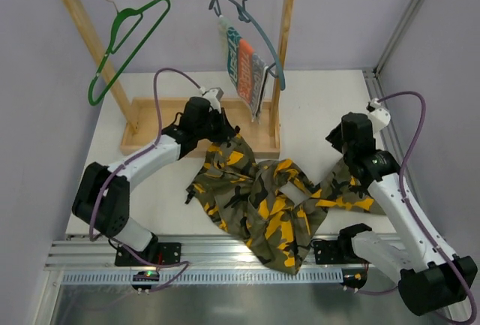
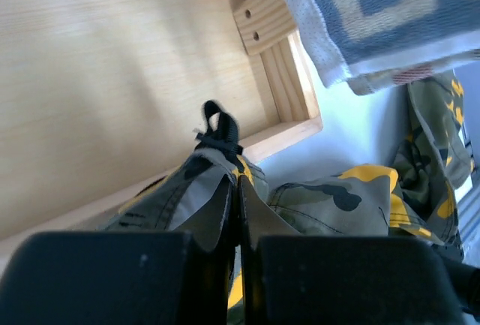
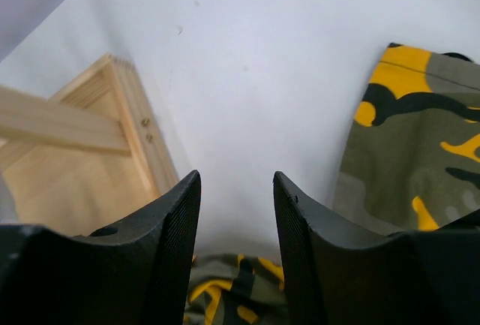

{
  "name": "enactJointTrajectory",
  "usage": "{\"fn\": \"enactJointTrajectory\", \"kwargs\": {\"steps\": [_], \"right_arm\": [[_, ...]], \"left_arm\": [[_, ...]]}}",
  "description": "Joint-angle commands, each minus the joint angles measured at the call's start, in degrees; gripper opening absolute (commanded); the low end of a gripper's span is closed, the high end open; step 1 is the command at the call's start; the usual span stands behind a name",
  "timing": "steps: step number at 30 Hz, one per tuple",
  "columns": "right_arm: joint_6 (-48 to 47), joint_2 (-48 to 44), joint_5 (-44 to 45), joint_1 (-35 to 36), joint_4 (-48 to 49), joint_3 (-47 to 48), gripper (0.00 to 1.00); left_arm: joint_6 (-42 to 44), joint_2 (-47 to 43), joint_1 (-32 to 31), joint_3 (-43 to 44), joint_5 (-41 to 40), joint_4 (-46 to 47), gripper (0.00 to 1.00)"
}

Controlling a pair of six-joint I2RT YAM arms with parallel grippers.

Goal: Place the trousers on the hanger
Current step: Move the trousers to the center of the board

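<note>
Crumpled olive, black and yellow trousers [image 1: 262, 205] on desk [image 1: 322, 100], one edge clamped in left end effector [image 2: 238, 224], right end effector [image 3: 236, 205] apart, just beside them.

Soft, even light falls from above in the top view. The white desk [image 1: 322, 100] is bright but not blown out, and the shadows around the trousers [image 1: 262, 197] are faint. In the left wrist view, pale bands of light cross the wooden base [image 2: 112, 77], the left tool [image 2: 240, 257] is a dark, blurred mass, and the right edge washes out. In the right wrist view, the right tool [image 3: 236, 212] is underexposed and the wooden bar [image 3: 60, 126] looks soft.
</note>
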Motion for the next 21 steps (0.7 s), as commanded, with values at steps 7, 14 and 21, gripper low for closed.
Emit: {"fn": "enactJointTrajectory", "kwargs": {"steps": [7, 14, 21], "right_arm": [[2.4, 13.5, -7.6, -16.8, 0.9, 2.3, 0.47], [-0.7, 27.1, -11.2, -24.1, 2.9, 6.7, 0.47], [0.2, 41.2, -9.8, -26.7, 1.1, 14.0, 0.48]], "left_arm": [[-2.7, -17.7, 0.4, -2.3, -24.1, -11.7, 0.0], [-3.6, -26.9, 0.4, -2.4, -33.7, -19.1, 0.0], [-3.8, -30.5, 0.4, -4.5, -32.5, -19.6, 0.0]]}}
